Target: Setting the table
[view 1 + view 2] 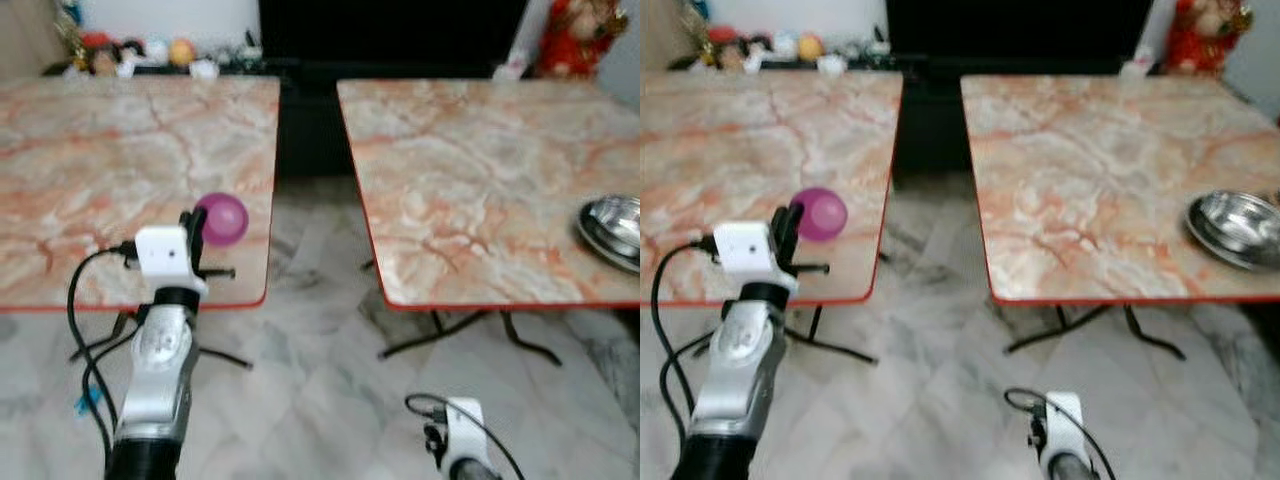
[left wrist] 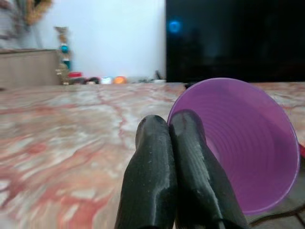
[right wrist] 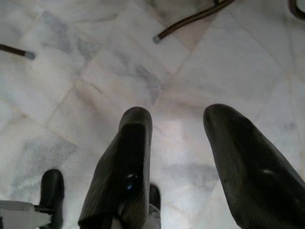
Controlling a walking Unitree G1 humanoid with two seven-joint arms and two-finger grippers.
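My left gripper (image 1: 196,232) is shut on the rim of a purple plastic cup (image 1: 223,218), held over the right front part of the left marble table (image 1: 100,160). In the left wrist view the two black fingers (image 2: 152,157) press together on the cup's wall, and the cup's open mouth (image 2: 248,143) faces the camera. A steel bowl (image 1: 612,228) sits at the right edge of the right marble table (image 1: 470,170). My right gripper (image 3: 176,119) hangs low over the floor, open with nothing between its fingers.
A gap of marble floor (image 1: 320,300) runs between the two tables, with their black metal legs (image 1: 470,335) beneath. A dark cabinet (image 1: 390,30), small ornaments (image 1: 150,52) and a red figure (image 1: 575,35) line the far wall.
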